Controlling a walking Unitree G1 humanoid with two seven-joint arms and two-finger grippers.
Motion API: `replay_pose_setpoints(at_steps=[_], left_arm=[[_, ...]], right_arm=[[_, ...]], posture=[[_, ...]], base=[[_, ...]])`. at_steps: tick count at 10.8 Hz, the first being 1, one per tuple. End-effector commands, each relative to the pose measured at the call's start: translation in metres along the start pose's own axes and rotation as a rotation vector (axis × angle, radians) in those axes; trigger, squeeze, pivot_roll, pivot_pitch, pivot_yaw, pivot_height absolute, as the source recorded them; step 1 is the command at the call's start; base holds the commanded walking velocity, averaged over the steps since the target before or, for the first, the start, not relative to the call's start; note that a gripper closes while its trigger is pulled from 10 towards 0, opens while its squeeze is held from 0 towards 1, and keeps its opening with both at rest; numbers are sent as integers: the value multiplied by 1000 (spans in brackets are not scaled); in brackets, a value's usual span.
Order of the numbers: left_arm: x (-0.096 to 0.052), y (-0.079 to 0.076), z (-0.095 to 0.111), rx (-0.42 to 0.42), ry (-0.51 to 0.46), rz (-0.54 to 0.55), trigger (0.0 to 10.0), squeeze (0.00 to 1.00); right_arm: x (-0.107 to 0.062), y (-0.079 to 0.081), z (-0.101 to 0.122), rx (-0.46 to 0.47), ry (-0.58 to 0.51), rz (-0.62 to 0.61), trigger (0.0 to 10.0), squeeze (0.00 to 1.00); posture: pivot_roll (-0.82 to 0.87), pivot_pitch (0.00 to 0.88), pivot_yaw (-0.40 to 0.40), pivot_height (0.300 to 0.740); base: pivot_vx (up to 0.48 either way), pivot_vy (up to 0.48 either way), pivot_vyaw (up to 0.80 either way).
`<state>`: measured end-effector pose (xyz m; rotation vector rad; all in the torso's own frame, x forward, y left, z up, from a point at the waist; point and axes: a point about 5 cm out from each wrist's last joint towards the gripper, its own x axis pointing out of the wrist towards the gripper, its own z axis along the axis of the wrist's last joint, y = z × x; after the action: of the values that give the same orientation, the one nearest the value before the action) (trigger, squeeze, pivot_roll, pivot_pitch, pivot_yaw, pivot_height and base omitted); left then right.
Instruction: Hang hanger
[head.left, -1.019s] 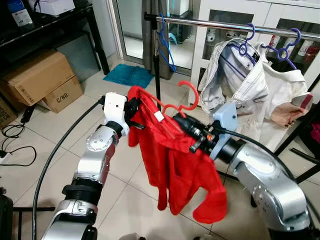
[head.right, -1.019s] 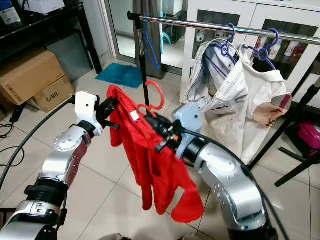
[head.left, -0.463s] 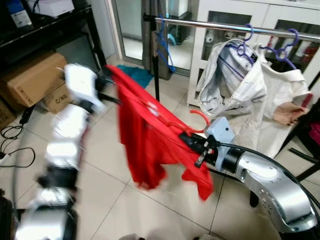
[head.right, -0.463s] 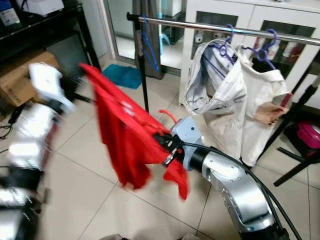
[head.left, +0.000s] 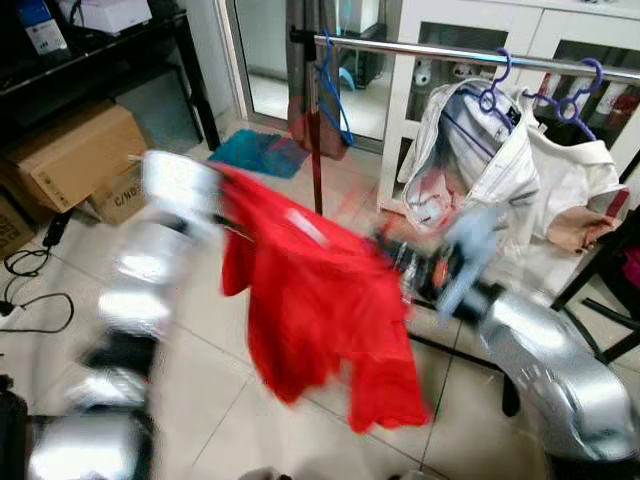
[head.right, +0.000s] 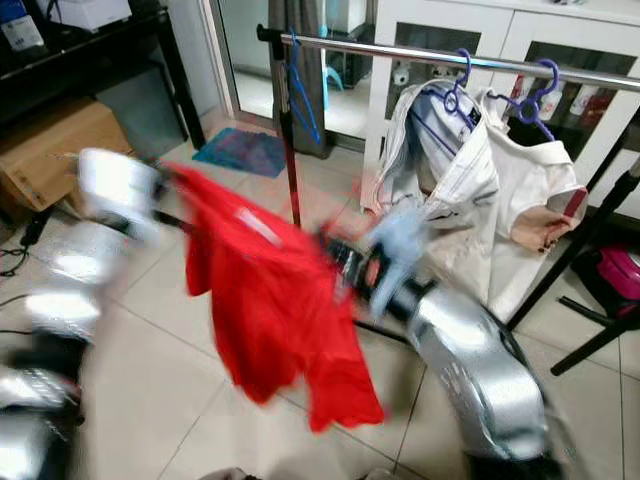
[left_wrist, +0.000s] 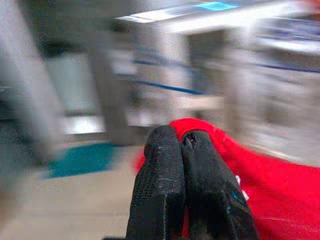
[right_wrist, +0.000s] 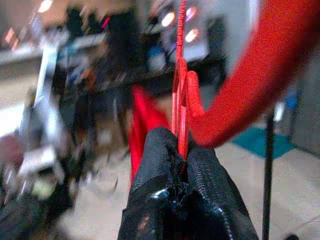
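**A:** Where's the hanger?

**B:** I see the red hanger (right_wrist: 235, 95) in the right wrist view, rising from my right hand (right_wrist: 184, 150) toward the upper right of the frame. The fingers (right_wrist: 157, 165) are pinched closed on its thin red stem.

**A:** And the garment?

**B:** The red shirt (head.left: 320, 310) hangs across the middle of the left eye view, spread between my two blurred arms, its hem toward the lower centre.

**A:** Left hand?

**B:** My left hand (left_wrist: 181, 145) has its fingers pressed together, with red cloth right behind them; I take it as clamped on the shirt's edge.

**A:** The rail?

**B:** The metal rail (head.left: 440, 50) runs along the top of the frame, above and behind the shirt. A blue hanger (head.left: 333, 85) and white clothes (head.left: 520, 170) hang on it.
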<state>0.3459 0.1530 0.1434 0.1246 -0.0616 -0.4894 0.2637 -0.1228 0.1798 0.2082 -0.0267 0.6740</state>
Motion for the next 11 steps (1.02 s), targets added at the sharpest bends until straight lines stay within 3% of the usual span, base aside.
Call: replay_pose_setpoints(at_steps=[1,2,3,4,6,7,8,9,10,11], left_arm=[[4,-23,4,-4,-17,-135,0,0],[2,-61,4,-48,-39,-279,0,0],[-3,-70,5,-69,-49,-298,0,0],[-14,-73,7,-90,-58,-279,0,0],[-43,-61,15,-137,-86,-146,0,0],[-73,-36,21,-155,-70,52,0,0],[-91,-24,17,-138,-16,162,10000,0],[-103,-22,13,-144,10,219,10000,0],[-108,-24,17,-153,14,238,10000,0],[-108,-20,19,-152,23,302,10000,0]], right_arm=[[2,-5,6,43,-58,-70,0,0],[11,-14,5,87,-116,-225,0,0],[14,-23,5,93,-142,-341,0,0],[13,-34,5,116,-172,-469,0,0],[3,-46,-9,79,-103,-557,0,0],[-7,-42,-27,5,18,-560,10000,0],[-21,-39,-39,-31,105,-576,10000,0],[-38,-35,-49,8,142,-609,10000,0],[-45,-28,-50,15,139,-610,10000,0],[-45,-25,-45,15,121,-608,10000,0]], posture=[[-122,0,89,740],[-111,0,88,740],[-113,0,88,740],[-107,0,85,740],[-58,0,74,740],[-35,0,75,740],[-21,0,69,740],[-10,0,58,740],[-18,0,56,740],[-79,0,109,740]], base=[[0,0,0],[0,0,0],[0,0,0],[0,0,0],[0,0,0],[0,0,0],[0,0,0],[0,0,-800],[0,0,-800],[0,0,-800]])
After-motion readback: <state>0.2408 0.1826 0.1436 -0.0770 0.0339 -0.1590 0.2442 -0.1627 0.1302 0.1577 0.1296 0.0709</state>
